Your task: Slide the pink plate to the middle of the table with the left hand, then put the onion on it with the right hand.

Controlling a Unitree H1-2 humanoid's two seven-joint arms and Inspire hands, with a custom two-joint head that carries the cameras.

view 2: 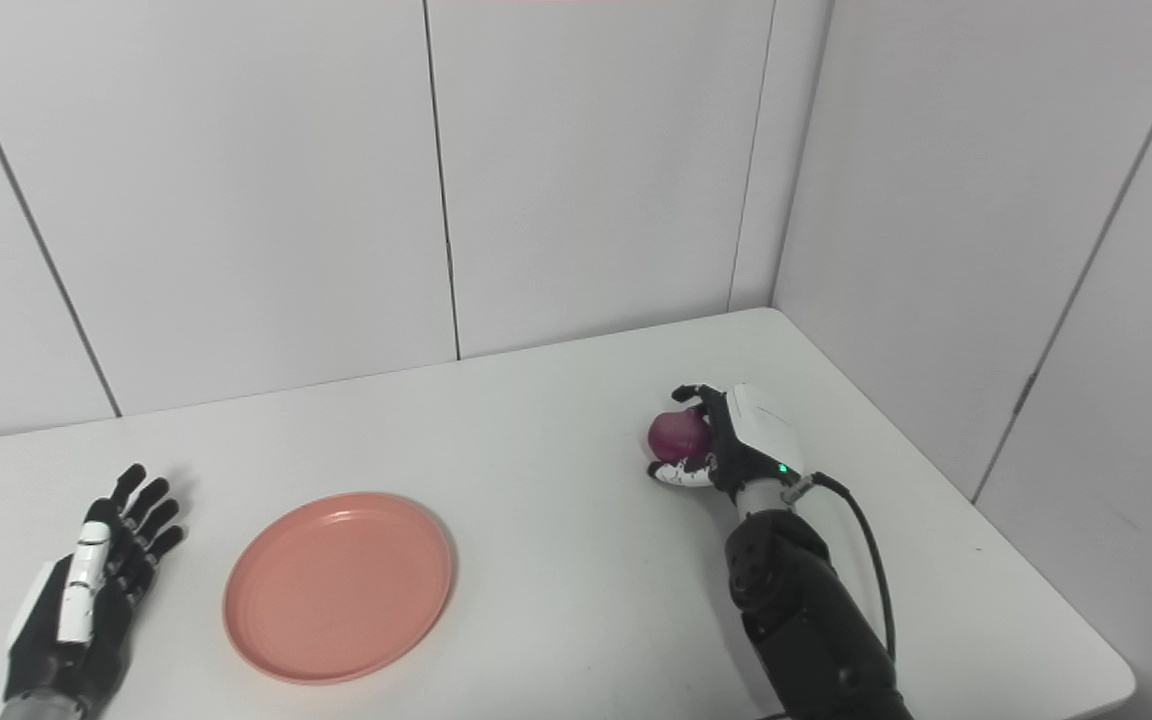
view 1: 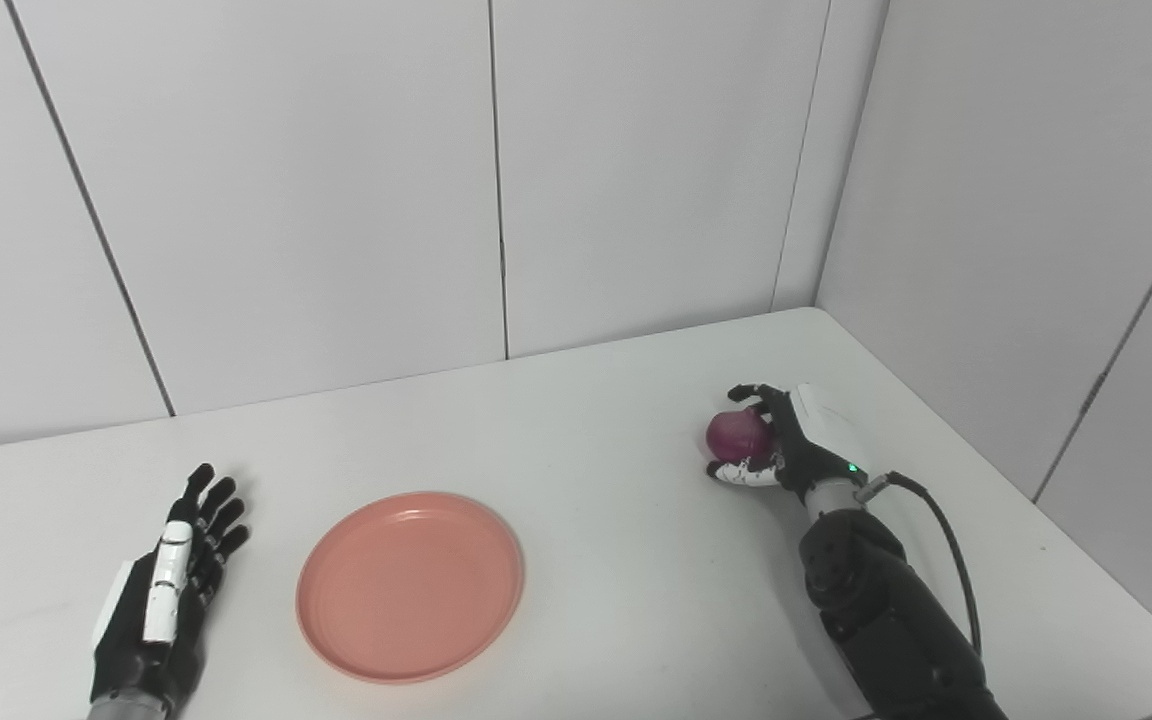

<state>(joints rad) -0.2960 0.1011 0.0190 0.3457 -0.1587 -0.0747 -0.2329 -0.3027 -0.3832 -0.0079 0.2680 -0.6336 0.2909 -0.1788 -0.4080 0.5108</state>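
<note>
Both head cameras look down and forward over the white table [view 1: 616, 420] toward the paneled back wall [view 1: 336, 180] and the right corner. They sit side by side and share nearly the whole scene, the right eye view offset slightly rightward.

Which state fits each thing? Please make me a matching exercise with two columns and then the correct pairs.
Things:
1. left robot hand
2. right robot hand
3. pink plate
4. onion

States:
a. held between fingers
b. lies bare on the table, nothing on it
c. open, fingers spread, beside the plate
d. closed around a purple thing

Pairs: 1-c, 2-d, 3-b, 4-a
</note>
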